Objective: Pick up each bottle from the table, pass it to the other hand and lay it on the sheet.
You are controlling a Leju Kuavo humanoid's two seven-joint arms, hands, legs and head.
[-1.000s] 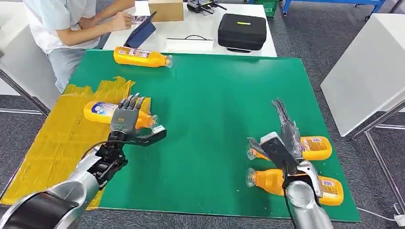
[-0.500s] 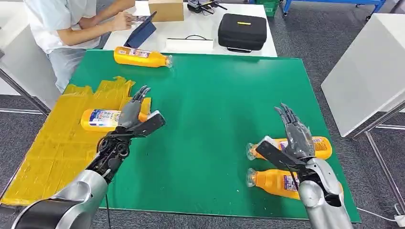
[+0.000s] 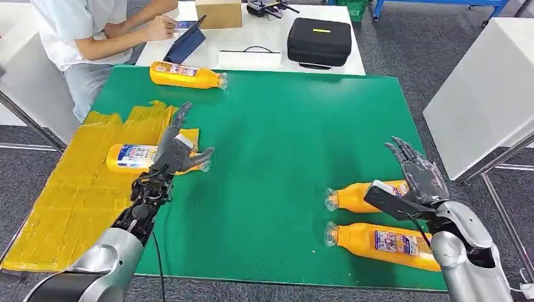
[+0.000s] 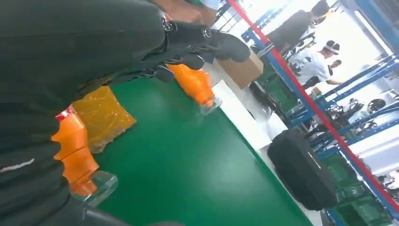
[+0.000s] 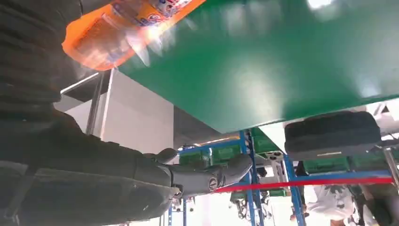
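One orange bottle [image 3: 133, 157] lies on the yellow sheet [image 3: 69, 195] at the table's left, cap pointing right. My left hand [image 3: 177, 151] hovers open just over its neck end, fingers spread, holding nothing; the left wrist view shows that neck [image 4: 77, 157] close by. A second bottle [image 3: 187, 75] lies at the back left of the green mat [image 3: 283, 138]. Two more bottles [image 3: 360, 196] [image 3: 384, 242] lie side by side at the front right. My right hand [image 3: 417, 181] is open beside the base of the farther one of the pair. The right wrist view has a blurred bottle [image 5: 127, 28].
A person sits at the back left with a tablet [image 3: 187, 43]. On the white table behind stand a black case [image 3: 319, 42] and a cardboard box [image 3: 218, 12]. Another white table [image 3: 485, 94] stands off the right edge. The sheet's crumpled corner [image 3: 151, 113] reaches toward the back bottle.
My left hand let go of the bottle, which now lies on the sheet, and lifted off it. My right hand drew right, off the two front bottles.
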